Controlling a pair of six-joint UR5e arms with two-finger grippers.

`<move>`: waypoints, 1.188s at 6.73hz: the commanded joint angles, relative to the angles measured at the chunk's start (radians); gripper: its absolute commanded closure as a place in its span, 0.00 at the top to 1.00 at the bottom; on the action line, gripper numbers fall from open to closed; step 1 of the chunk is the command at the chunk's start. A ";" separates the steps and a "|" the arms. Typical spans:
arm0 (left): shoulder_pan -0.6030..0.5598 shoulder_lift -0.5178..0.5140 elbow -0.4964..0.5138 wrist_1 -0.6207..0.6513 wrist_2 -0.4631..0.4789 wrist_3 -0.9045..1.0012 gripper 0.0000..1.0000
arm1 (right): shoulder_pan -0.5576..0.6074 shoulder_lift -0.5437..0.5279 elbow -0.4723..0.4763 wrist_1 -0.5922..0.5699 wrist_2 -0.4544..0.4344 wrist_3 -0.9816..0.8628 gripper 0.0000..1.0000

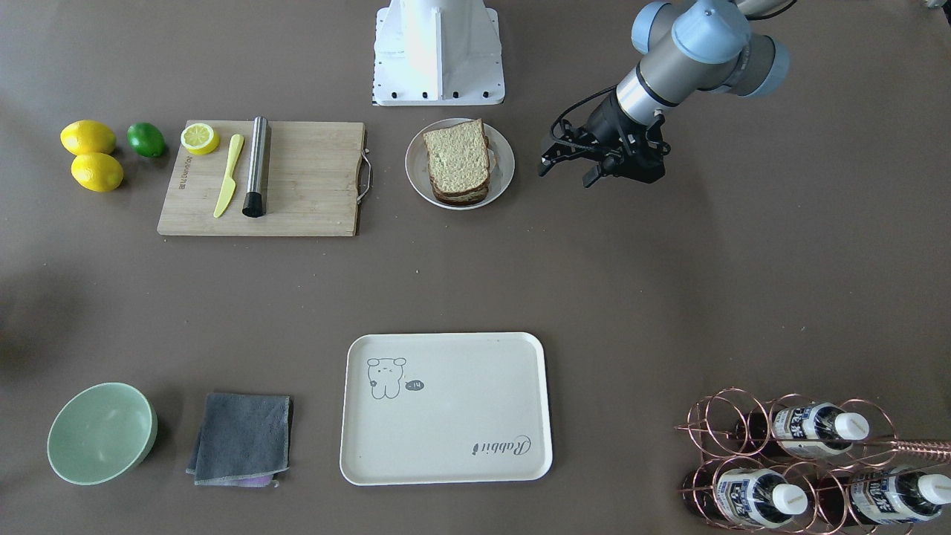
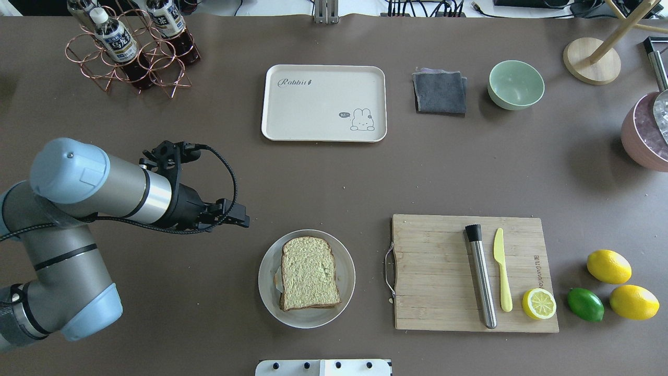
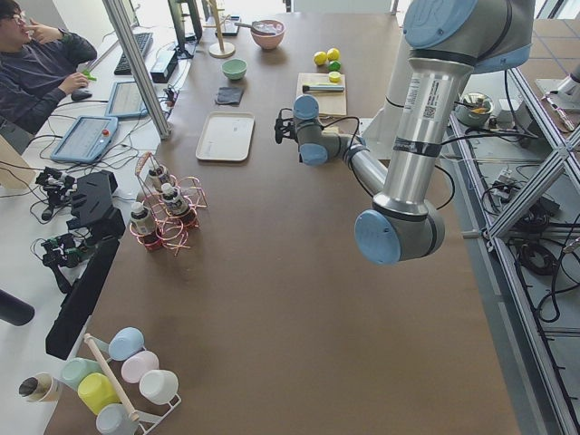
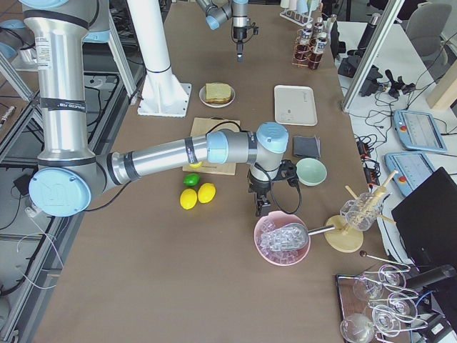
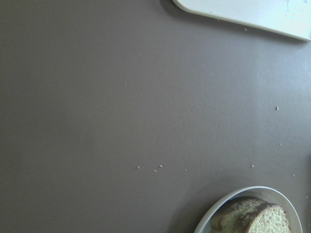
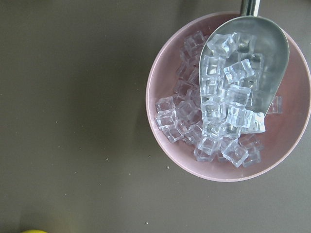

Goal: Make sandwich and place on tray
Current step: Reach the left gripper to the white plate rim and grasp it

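Note:
The sandwich (image 1: 457, 158), two brown-crusted speckled slices with a bit of white egg showing at one edge, lies on a round grey plate (image 1: 503, 174) near the robot's base. It also shows in the overhead view (image 2: 308, 271) and at the bottom of the left wrist view (image 5: 252, 219). The cream tray (image 1: 461, 423) with the rabbit drawing lies bare across the table (image 2: 313, 112). My left gripper (image 1: 568, 169) hovers open and empty beside the plate, apart from it (image 2: 237, 215). My right gripper (image 4: 261, 209) shows only in the right side view, over a pink ice bowl (image 4: 283, 240); I cannot tell if it is open or shut.
A wooden cutting board (image 2: 433, 292) holds a steel muddler (image 2: 481, 279), a yellow knife (image 2: 502, 269) and a lemon half (image 2: 538, 304). Lemons (image 2: 608, 266) and a lime (image 2: 585, 304) lie beside it. A green bowl (image 2: 515, 84), grey cloth (image 2: 440, 92) and copper bottle rack (image 2: 130, 49) stand at the far side.

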 commanded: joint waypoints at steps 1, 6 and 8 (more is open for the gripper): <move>0.110 -0.020 0.006 -0.001 0.077 -0.031 0.56 | 0.000 -0.001 0.000 0.001 0.001 0.000 1.00; 0.144 -0.017 0.087 -0.076 0.079 -0.031 0.41 | -0.002 0.002 0.002 0.001 0.003 0.000 1.00; 0.160 -0.022 0.105 -0.085 0.105 -0.031 0.41 | 0.000 0.002 0.002 0.001 0.003 0.000 1.00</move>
